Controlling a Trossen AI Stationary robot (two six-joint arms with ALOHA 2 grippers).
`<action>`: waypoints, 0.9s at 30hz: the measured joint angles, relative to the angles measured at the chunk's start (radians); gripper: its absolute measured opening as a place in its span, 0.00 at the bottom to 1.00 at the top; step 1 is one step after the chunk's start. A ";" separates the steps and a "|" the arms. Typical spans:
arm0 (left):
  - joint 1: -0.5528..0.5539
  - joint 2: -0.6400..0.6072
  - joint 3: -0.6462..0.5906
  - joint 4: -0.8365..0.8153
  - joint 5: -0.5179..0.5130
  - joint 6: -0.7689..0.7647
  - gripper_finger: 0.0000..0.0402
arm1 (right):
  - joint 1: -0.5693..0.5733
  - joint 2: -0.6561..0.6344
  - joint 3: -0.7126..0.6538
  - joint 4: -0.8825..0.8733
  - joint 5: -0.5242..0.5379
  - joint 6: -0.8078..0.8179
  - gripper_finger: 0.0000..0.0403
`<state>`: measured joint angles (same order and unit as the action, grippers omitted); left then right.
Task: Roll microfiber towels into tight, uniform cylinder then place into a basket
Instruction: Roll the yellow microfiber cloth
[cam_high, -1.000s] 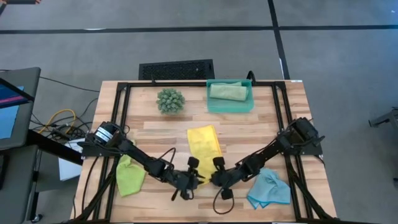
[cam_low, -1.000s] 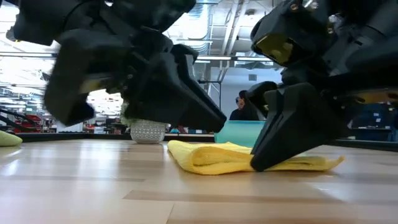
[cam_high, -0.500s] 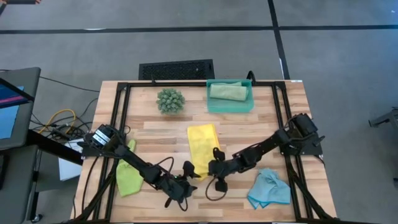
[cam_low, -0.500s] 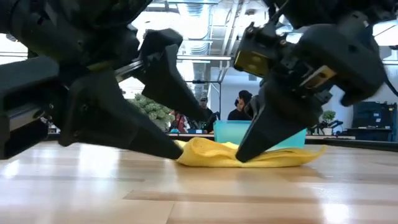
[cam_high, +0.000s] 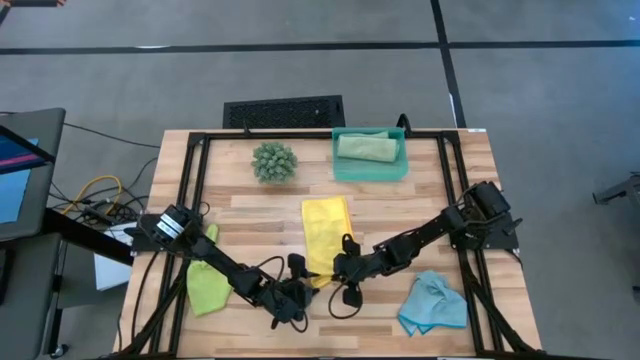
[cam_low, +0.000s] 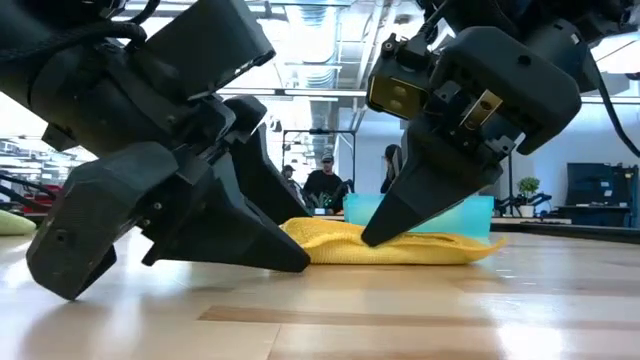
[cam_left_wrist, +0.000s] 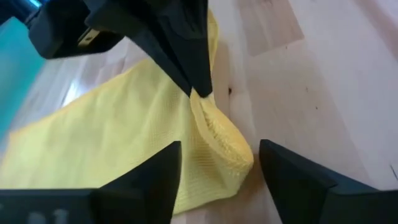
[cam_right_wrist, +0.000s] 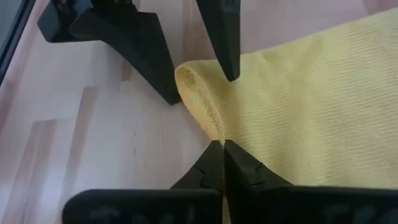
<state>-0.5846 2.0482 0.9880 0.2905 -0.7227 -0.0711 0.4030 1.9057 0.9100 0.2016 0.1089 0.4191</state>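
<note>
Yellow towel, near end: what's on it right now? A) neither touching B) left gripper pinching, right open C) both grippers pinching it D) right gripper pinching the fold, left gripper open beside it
D: the right gripper is shut on the rolled near edge of the yellow towel, while the left gripper stands open with its fingers either side of that end.

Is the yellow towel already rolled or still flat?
Mostly flat: the yellow towel lies spread on the table, only its near edge curled up, pinched by the right gripper.
</note>
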 joint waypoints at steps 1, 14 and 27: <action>0.000 0.000 0.000 0.001 0.000 -0.012 0.47 | 0.000 0.000 0.000 0.000 0.000 0.000 0.05; -0.015 0.000 0.000 -0.009 -0.032 -0.054 0.22 | 0.022 0.000 0.000 0.000 -0.002 -0.054 0.18; -0.058 0.000 -0.001 0.015 -0.079 -0.145 0.01 | 0.092 -0.022 0.002 -0.017 0.039 -0.200 0.48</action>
<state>-0.6427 2.0483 0.9875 0.3054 -0.8021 -0.2160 0.4954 1.8839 0.9115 0.1843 0.1476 0.2193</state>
